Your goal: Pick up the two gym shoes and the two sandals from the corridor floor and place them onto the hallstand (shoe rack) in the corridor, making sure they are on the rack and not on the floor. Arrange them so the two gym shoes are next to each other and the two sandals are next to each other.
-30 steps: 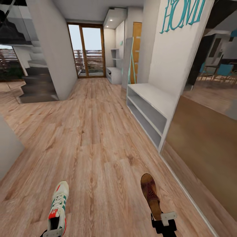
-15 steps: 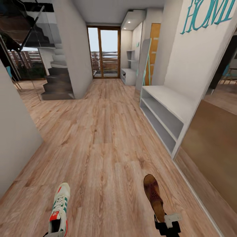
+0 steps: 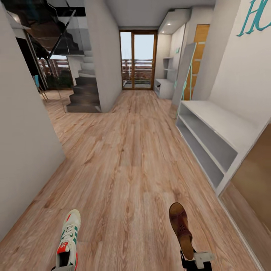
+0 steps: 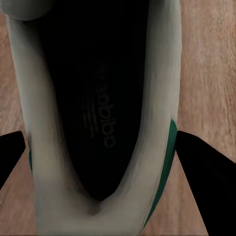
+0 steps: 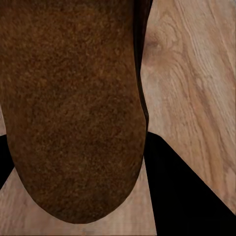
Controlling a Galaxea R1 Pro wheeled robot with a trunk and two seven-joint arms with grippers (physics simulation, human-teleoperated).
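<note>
The left end effector point(image 4: 101, 147) pinches a white gym shoe point(image 3: 67, 241) by its heel, a dark finger point(image 4: 10, 152) at each side of the shoe's opening, toe pointing ahead above the corridor floor point(image 3: 124, 158). The right end effector point(image 3: 195, 259) grips the heel of a brown sandal point(image 3: 180, 227), its tan footbed seen close in the right wrist view, black fingers point(image 5: 187, 191) flanking it. Both are held low over the light wood planks. To the right stands a long white two-shelf bench point(image 3: 214, 139) against the wall. Far down the corridor, near the glass door point(image 3: 137, 60), a white hallstand point(image 3: 165, 84) stands by the right wall. A dark staircase point(image 3: 84, 94) rises at the left.
</note>
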